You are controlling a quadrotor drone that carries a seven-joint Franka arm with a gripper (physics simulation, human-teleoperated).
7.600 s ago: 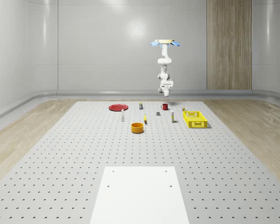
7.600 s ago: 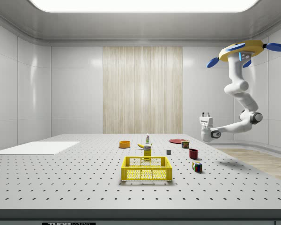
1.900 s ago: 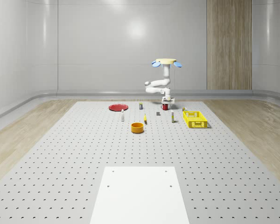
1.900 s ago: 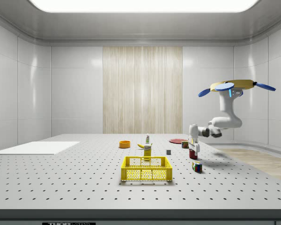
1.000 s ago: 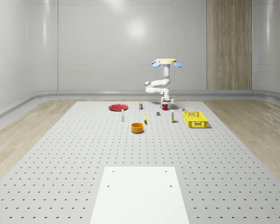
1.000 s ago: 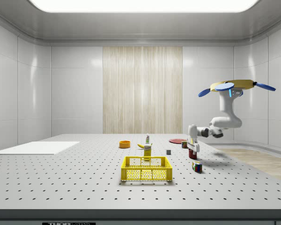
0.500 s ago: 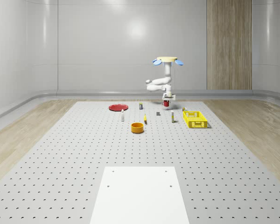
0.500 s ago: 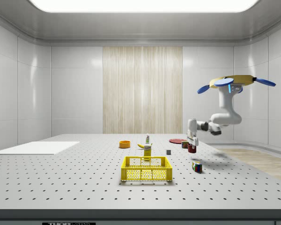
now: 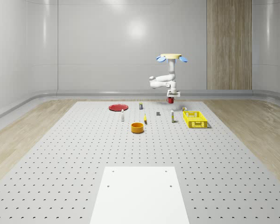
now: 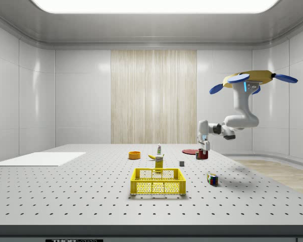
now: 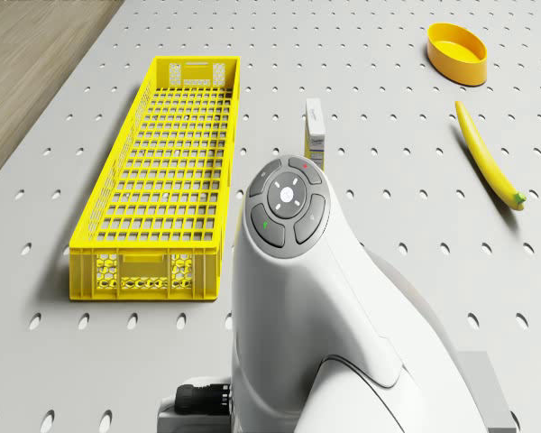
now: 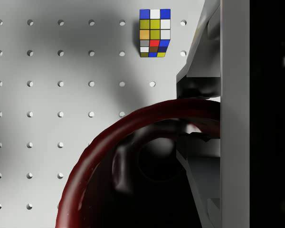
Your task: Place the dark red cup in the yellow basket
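Gripper (image 10: 205, 150) fingers are clamping the red cup's (image 10: 205, 154) rim, holding it in the air clear of the table (image 10: 91, 201). From the wrist, a colour cube (image 12: 154, 33) is lying on the table below. Drone (image 10: 252, 79) is hovering beyond one end of the basket, which is sitting well apart, with a carton (image 11: 315, 131) just beside it.

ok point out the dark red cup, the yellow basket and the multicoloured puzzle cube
dark red cup (image 12: 99, 142): wrist view, on its curved rim
yellow mesh basket (image 11: 146, 271): drone view, on its near end wall
multicoloured puzzle cube (image 12: 155, 25): wrist view, on its top face
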